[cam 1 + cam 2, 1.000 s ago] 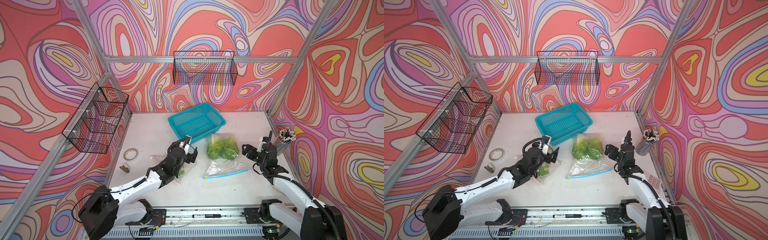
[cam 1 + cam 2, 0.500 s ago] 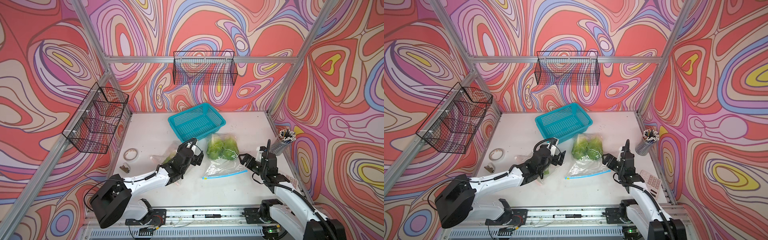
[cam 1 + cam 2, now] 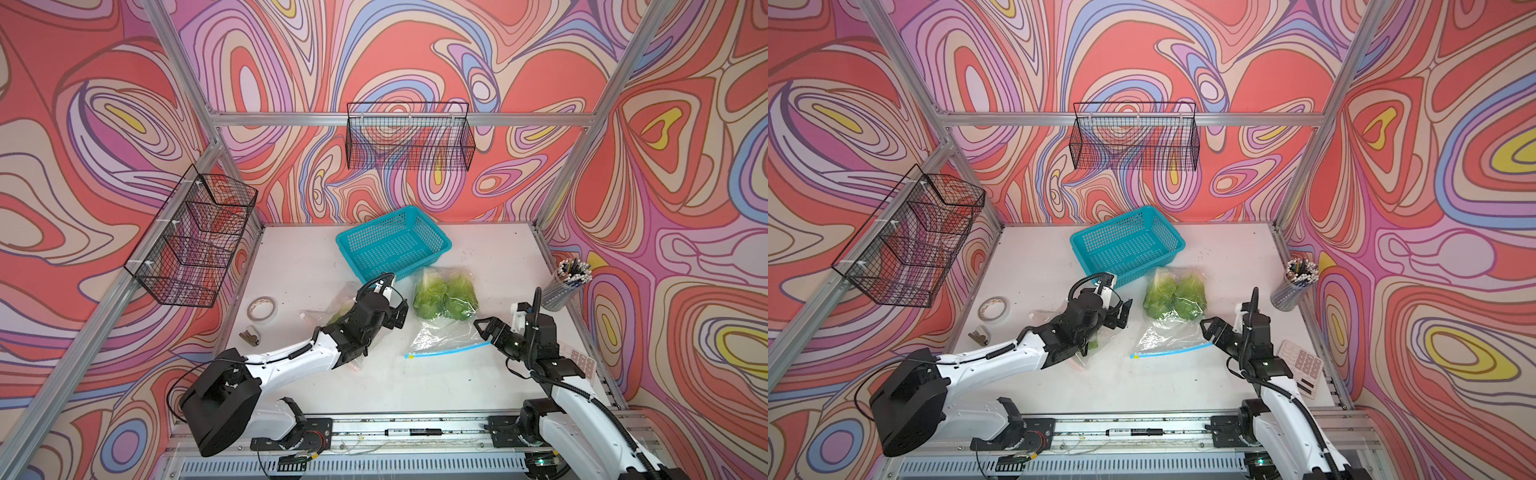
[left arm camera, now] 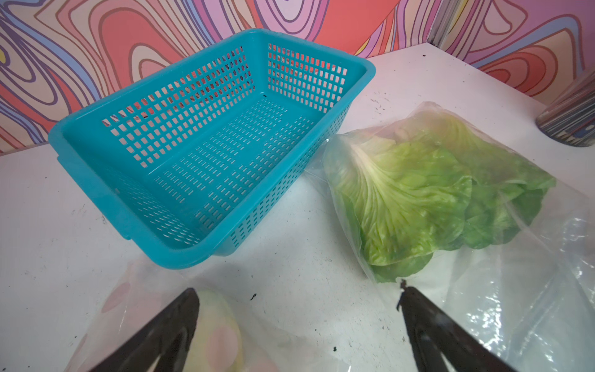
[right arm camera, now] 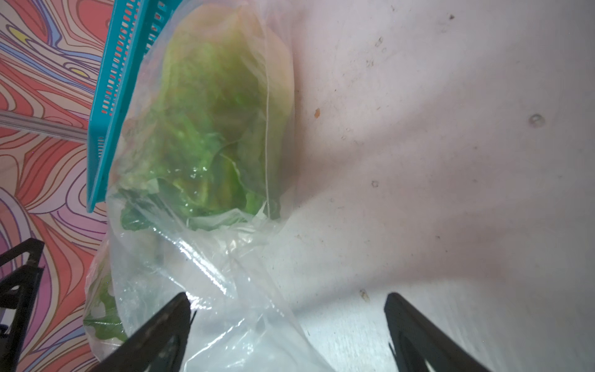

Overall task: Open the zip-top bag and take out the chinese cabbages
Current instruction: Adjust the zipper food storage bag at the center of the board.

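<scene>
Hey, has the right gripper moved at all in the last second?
Yes. The right gripper has dropped back from level with the pencil cup toward the front edge of the table, and is now beside the bag's blue zip strip.

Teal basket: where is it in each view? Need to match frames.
A top view: teal basket at centre of frame.
A top view: same place.
Left wrist: large, whole basket.
Right wrist: only an edge, behind the zip-top bag.
Shared landmark: that bag of chinese cabbages beside it.
</scene>
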You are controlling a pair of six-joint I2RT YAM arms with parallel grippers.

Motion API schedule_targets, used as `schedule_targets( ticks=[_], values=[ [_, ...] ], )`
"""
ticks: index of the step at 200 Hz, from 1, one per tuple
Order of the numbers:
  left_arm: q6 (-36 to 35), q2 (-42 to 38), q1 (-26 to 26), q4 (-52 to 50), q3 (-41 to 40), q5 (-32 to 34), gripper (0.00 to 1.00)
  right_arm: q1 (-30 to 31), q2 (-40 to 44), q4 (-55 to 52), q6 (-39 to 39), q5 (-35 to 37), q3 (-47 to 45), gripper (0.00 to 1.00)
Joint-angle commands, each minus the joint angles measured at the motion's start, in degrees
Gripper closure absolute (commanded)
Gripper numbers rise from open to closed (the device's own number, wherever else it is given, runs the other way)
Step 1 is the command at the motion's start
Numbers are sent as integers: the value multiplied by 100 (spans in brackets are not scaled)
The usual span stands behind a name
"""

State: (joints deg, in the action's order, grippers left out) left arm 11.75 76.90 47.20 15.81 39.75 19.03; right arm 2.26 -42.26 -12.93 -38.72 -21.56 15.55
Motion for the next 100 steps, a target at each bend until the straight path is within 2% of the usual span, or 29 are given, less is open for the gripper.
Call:
schedule_targets(
  ticks=[1,58,100],
  values=[
    [186,-156,10,-169,73,-38,0,-16,195,-152,-367,-407,-246,2],
    [385,-372,9,-433,55,-29,0,-15,776,172,-1102,-834,-609,2],
    [633,-478,13,-633,-44,-94,0,6,819,756,-1535,-1125,-784,13]
  ],
)
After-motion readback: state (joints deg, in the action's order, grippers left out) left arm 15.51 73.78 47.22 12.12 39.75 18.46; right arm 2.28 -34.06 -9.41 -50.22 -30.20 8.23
